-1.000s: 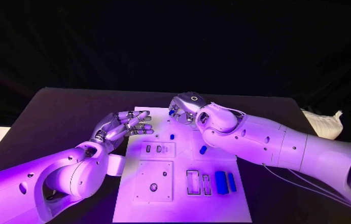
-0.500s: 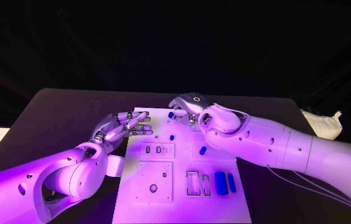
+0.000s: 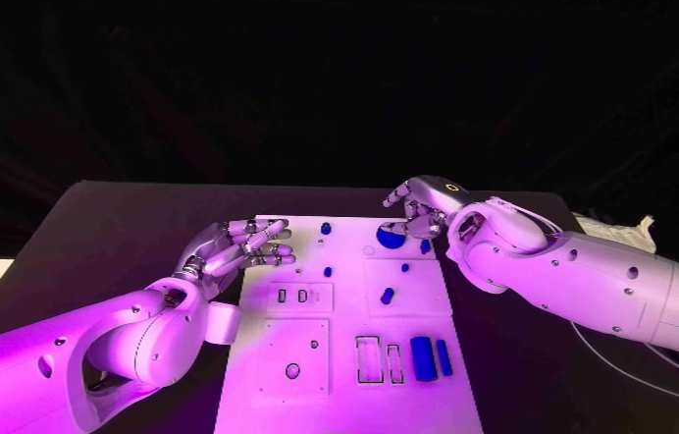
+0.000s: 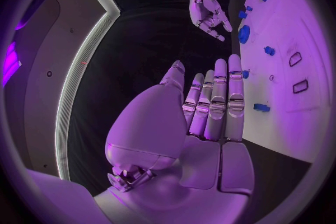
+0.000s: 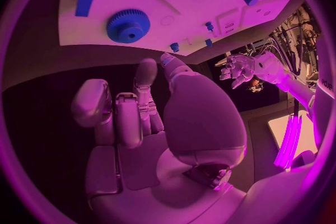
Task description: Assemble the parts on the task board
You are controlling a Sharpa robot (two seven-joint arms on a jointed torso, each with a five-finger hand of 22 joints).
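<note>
Task board (image 3: 346, 355): flat white rectangular plate in the middle of the dark matte worktop (image 3: 128, 228), its long axis running away from the robot; it carries shallow rectangular recesses and small holes.
Gear (image 3: 391, 239): round blue toothed disc lying flat at the board's far end, just beside the right hand; the right wrist view (image 5: 128, 24) shows its teeth and centre hole, which the head view does not.
Long parts: two blue bars (image 3: 423, 355) lie side by side at the board's near right, long axes parallel to the board's long edge, next to two empty outlined slots (image 3: 369, 358).
Small parts: a short blue cylinder (image 3: 387, 296) near mid-board, lengthwise roughly along the board; smaller blue pegs (image 3: 327, 271) and (image 3: 326, 228) stand further off.
Left hand (image 3: 236, 244): silver and jointed, at the board's far left edge; fingers (image 4: 213, 102) extended, lying close together, holding nothing, as the left wrist view shows plainly.
Right hand (image 3: 420, 208): above the board's far right corner, fingers (image 5: 145, 75) loosely bent and apart, nothing in them; the left wrist view shows it from across the board (image 4: 208, 14).
</note>
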